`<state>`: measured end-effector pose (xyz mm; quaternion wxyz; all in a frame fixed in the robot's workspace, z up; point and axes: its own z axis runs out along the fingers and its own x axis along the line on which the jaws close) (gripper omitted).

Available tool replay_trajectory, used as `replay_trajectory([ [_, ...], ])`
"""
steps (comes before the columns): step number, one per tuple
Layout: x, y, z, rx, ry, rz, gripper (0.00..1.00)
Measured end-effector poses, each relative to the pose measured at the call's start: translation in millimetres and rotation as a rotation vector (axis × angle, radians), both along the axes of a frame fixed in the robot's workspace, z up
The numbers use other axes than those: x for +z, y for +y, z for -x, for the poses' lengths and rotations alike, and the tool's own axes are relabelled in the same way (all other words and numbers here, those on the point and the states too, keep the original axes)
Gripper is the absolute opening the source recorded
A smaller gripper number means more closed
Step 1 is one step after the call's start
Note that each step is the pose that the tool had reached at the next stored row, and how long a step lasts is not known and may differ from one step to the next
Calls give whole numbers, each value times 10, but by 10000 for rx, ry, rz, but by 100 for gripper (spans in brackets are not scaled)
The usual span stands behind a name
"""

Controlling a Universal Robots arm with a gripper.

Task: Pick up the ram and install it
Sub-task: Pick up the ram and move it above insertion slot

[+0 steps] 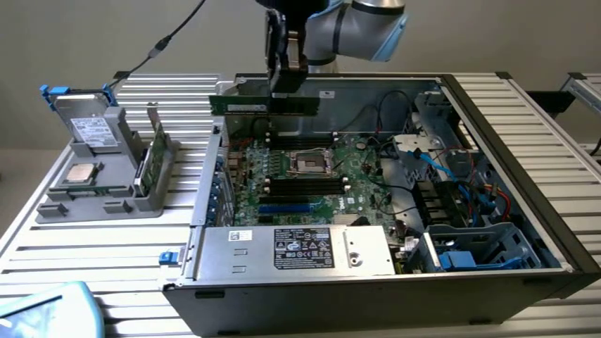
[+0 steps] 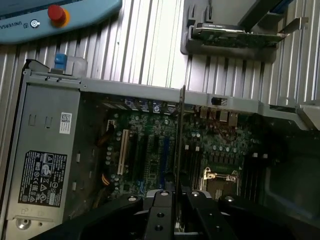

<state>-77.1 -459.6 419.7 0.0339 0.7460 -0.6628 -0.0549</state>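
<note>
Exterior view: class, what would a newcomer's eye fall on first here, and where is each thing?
The open computer case dominates the scene, its motherboard bared. Above the case's far side, the gripper holds the ram level in the air. At the exterior view's left stands a grey holder with other parts.

A plain grey wall (image 1: 488,35) is standing behind, and a ribbed metal table (image 1: 103,246) is catching soft, even light.

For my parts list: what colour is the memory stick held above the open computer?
The memory stick is green; the exterior view shows it best.
</note>
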Motion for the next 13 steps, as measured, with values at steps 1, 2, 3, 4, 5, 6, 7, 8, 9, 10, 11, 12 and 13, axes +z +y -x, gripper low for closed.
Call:
replay_trajectory([
  [1,-10,0,-46,0,-8,-1,14],
  [2,-20,0,-90,0,-12,-1,14],
  [3,-31,1,-134,0,-15,-1,14],
  [4,-44,1,-180,1,-16,0,14],
  [5,-58,1,-227,1,-17,-1,14],
  [6,-72,2,-271,-1,-17,-1,14],
  [7,-87,3,-316,0,-18,-2,14],
  [8,-105,4,-362,0,-18,-2,14],
  [9,-123,6,-407,0,-18,-2,14],
  [10,-141,8,-445,-2,-18,-4,14],
  [11,-158,10,-479,-6,-17,-5,14],
  [12,-176,11,-508,-19,-17,-10,14],
  [13,-194,12,-535,-36,-17,-15,14],
])
